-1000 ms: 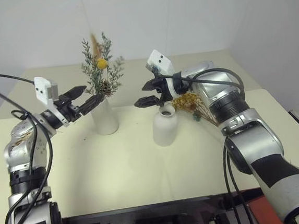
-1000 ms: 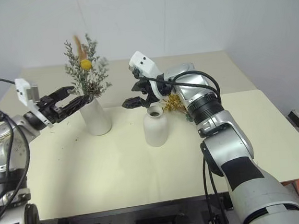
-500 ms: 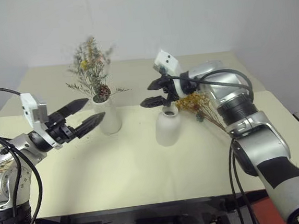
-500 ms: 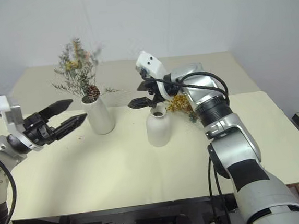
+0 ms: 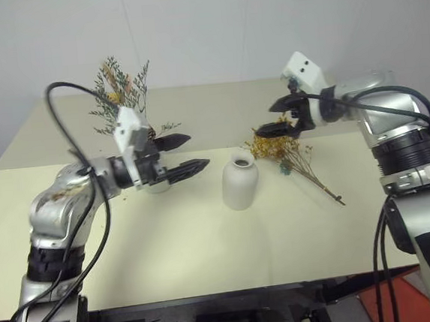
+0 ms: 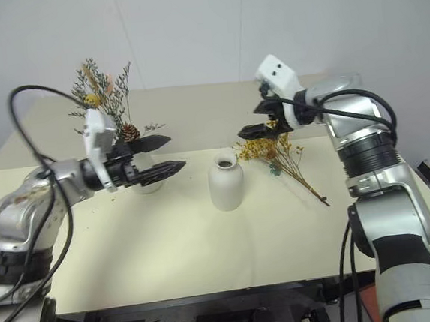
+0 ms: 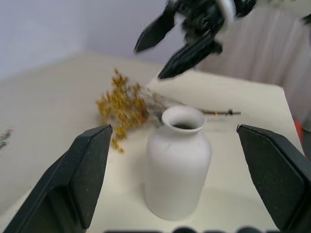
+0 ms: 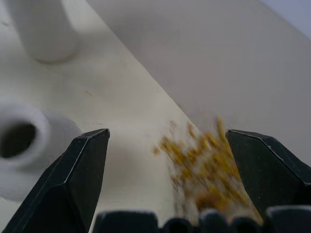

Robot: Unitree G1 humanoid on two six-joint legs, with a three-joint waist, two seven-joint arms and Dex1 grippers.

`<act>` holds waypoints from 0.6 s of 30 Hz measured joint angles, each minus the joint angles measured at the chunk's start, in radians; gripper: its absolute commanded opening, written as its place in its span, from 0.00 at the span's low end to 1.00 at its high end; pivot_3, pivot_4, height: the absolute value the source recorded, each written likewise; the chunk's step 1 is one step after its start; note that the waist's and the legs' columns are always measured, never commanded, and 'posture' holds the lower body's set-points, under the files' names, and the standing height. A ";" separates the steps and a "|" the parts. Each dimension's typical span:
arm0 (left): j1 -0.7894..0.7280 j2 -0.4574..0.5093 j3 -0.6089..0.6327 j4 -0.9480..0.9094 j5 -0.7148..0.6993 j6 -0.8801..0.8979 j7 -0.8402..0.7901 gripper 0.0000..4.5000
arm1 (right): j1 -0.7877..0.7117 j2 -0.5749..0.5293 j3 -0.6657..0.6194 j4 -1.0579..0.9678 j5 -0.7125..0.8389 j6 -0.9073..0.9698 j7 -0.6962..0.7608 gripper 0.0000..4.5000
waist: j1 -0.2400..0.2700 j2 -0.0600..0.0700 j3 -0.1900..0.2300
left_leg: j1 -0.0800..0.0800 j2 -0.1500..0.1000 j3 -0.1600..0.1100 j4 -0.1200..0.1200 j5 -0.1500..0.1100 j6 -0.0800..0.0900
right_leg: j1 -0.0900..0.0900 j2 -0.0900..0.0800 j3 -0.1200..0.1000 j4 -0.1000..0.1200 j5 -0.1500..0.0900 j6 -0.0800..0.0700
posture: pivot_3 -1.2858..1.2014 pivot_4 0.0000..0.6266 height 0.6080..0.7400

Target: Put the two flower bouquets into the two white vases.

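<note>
Left eye view: I see my left gripper (image 5: 186,154) spread empty beside the bottle vase (image 5: 240,180); my right gripper (image 5: 279,117) gapes above the yellow bouquet (image 5: 283,149) on the table (image 5: 206,237).

table (image 5: 171,263) | bottle vase (image 5: 240,180) | cylinder vase (image 6: 151,183) | yellow bouquet (image 5: 286,152) lying flat

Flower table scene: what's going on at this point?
One job is done: the grey-green bouquet stands in the tapered vase. The bottle vase is empty, and the yellow bouquet lies on the table beside it. The right gripper hangs open just above the yellow flower heads, holding nothing. The left gripper is open too, in front of the filled vase and pointing toward the bottle vase.
</note>
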 measured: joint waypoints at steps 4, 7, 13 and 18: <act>-0.144 0.002 -0.086 0.074 0.041 0.106 -0.016 1.00 | -0.013 -0.003 0.045 0.127 -0.098 0.051 -0.091 1.00 | -0.001 0.000 0.000 | 0.000 0.000 0.000 0.000 0.000 0.000 | 0.000 0.000 0.001 0.000 0.000 0.000 | 0.52 0.24 1.00; -0.204 0.006 -0.128 0.098 0.065 0.142 -0.048 1.00 | -0.023 -0.003 0.079 0.212 -0.144 0.066 -0.103 1.00 | -0.002 0.001 0.001 | 0.000 0.000 0.001 0.000 0.000 0.000 | -0.001 0.000 0.001 0.000 0.000 0.000 | 0.52 0.24 1.00; -0.301 0.016 -0.217 0.148 0.126 0.170 -0.130 1.00 | -0.089 -0.006 0.121 0.395 -0.210 0.055 -0.066 1.00 | -0.002 0.002 0.001 | 0.000 0.000 0.001 0.000 0.000 0.000 | -0.001 0.000 0.001 0.000 0.000 0.000 | 0.52 0.24 1.00; -0.390 0.033 -0.300 0.199 0.141 0.247 -0.246 1.00 | -0.117 -0.007 0.184 0.498 -0.268 -0.004 0.044 1.00 | -0.003 0.003 0.002 | -0.001 -0.001 0.001 0.000 0.000 0.000 | -0.001 0.000 0.001 0.000 0.000 0.001 | 0.52 0.24 1.00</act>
